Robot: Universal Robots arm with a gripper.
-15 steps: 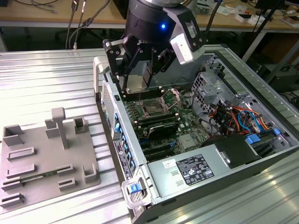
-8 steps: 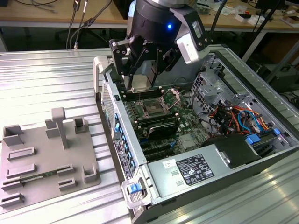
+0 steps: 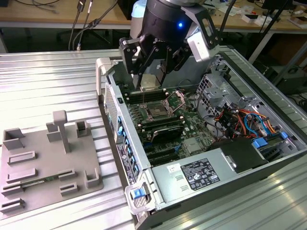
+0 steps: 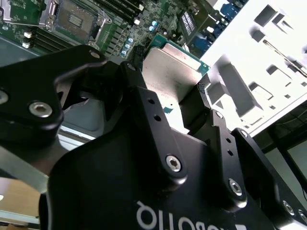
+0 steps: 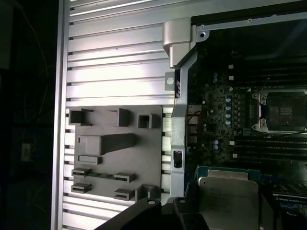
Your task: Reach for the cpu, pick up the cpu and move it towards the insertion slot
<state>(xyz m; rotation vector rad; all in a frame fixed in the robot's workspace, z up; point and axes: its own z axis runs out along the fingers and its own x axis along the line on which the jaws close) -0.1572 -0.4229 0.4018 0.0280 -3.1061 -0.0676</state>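
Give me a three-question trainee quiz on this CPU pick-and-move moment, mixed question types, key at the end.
1. True or false: the gripper is shut on the cpu.
2. In the exterior view, the cpu hangs above: A) the grey tray B) the open computer case C) the ribbed table.
3. Fill in: the insertion slot sits on the green ____.

Key: 1 true; 2 B; 3 circuit board.

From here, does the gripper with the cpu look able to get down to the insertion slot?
Probably yes. The gripper holds the cpu above the open case, and the insertion slot lies uncovered with its frame raised; nothing visibly stands between them.
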